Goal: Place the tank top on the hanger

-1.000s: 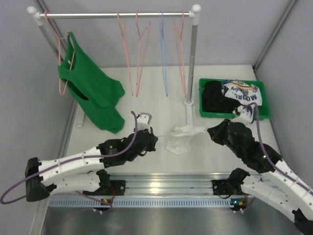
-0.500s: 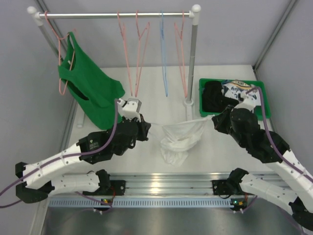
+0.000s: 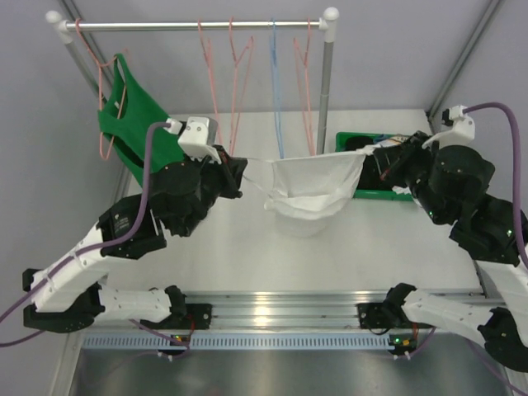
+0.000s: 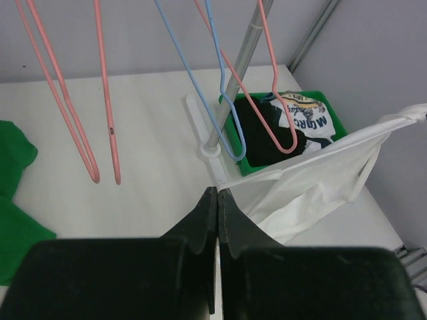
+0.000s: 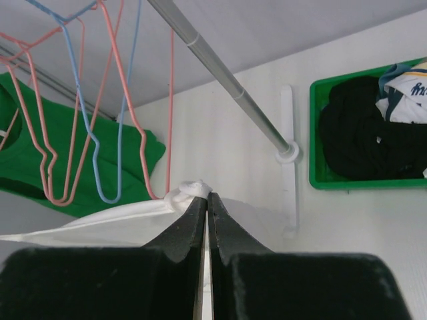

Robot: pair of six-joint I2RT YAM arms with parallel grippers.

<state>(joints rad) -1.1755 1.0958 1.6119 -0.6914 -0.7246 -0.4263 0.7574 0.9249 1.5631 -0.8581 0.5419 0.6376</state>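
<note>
Both arms reach up from the bottom corners of the top view toward mid-frame. The left claw [image 3: 241, 167], left of centre, points right with its jaws pressed together. The right claw [image 3: 373, 157], right of centre, points left, equally clamped, elbow bent.

Field notes, print and lettering:

- I find one readable print. It is on the white garment [image 4: 303, 120] lying in the green bin [image 4: 339, 130], at the bin's right end, beside a black cloth [image 4: 257, 133].
- From my left wrist camera I see big blue capitals on a curved line. "MOR" is sure. The next letter is a G or a C, and the rest runs into a fold.
- A smaller blue line sits just above the capitals, too small to read.
- From my right wrist camera the same garment [image 5: 408, 100] shows at the right end of the bin [image 5: 312, 133]. Only blue letter fragments show, not readable.
- A small dark mark is on a pink hanger [image 4: 111, 131], well left of the bin. It is too small to read.
</note>
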